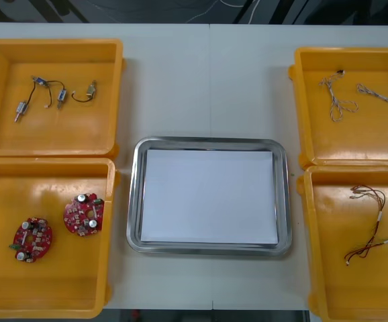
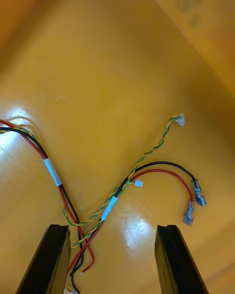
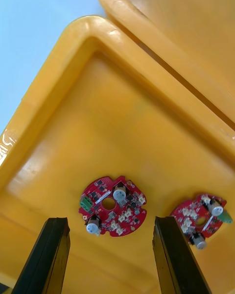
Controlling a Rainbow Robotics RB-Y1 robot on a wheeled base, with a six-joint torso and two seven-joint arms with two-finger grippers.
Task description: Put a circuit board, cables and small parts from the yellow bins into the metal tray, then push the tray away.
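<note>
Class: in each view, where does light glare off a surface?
Front view: the metal tray's rim gleams. Right wrist view: white glare on the cable bin's floor between the open right pincer's fingers. Left wrist view: a bright streak on the board bin's rim.

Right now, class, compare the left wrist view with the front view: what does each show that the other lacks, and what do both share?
Left wrist view adds: the left gripper, open, low over a yellow bin. Front view adds: the metal tray, white inside, plus small metal parts and cables in further bins. Shared: that yellow bin holding two round red circuit boards, lying apart.
</note>
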